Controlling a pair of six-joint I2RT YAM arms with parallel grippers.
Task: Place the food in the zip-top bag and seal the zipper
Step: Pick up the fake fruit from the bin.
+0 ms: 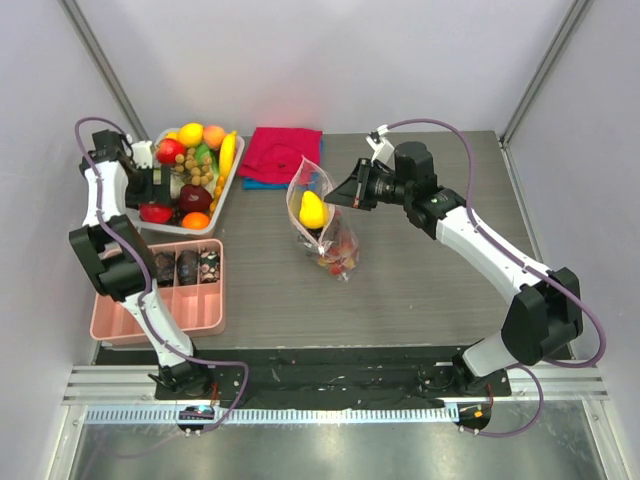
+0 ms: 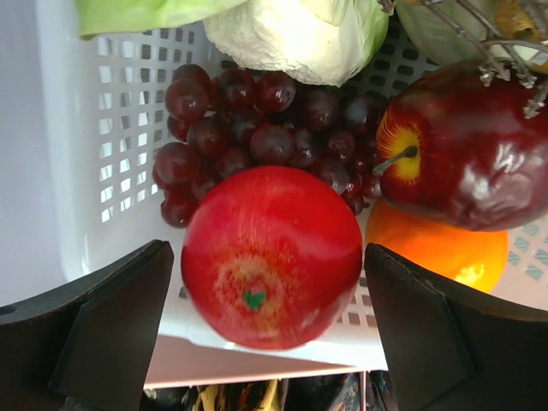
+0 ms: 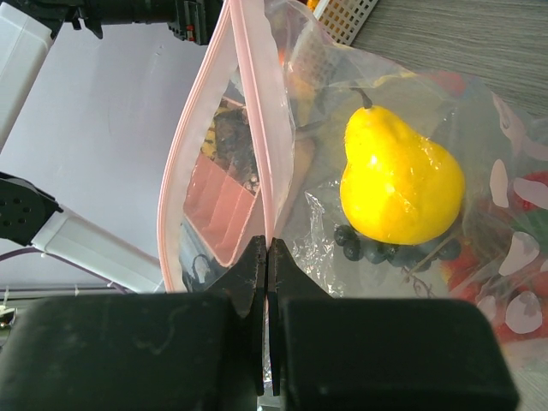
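The right fingers (image 3: pixel 257 270) pinched shut on the zipper (image 3: pixel 255 128), holding the zip-top bag (image 3: pixel 402 282) upright on the worktop (image 1: pixel 420 290), mouth gaping, likely so food could join the yellow pear (image 3: pixel 401 184) inside. The left fingers (image 2: pixel 128 317) stood wide open astride a round red fruit (image 2: pixel 272 257) in the white basket (image 2: pixel 120 137), ready to grasp it.

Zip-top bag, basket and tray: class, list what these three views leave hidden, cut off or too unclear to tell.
- Right wrist view: the zipper runs off the top edge, hiding its far end; crinkled plastic of the zip-top bag blurs the red items below the yellow pear.
- Left wrist view: the dark red apple covers the upper part of the orange.
- Top view: what fills the pink tray is too small to name.
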